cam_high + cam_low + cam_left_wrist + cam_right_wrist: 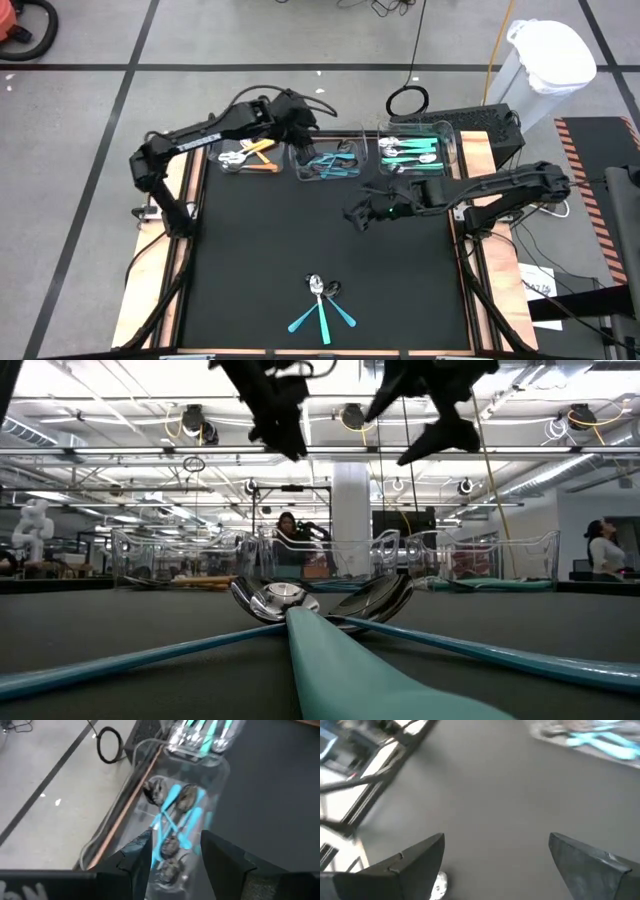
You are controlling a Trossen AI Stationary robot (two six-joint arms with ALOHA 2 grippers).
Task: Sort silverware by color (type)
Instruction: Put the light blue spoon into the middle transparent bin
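Two blue-handled spoons [321, 303] and one green-handled spoon lie on the mat well in front of both claws. Left claw [303, 135] hangs released, empty, above the middle bin [328, 160] of blue spoons. Right claw [356, 214] spread wide, empty, over bare mat.

A grey floor [90, 120] crossed by dark lines fills the frame's top and left. A white bin [545, 60] stands at upper right. Ceiling lights [195, 422] hang over the open hall.
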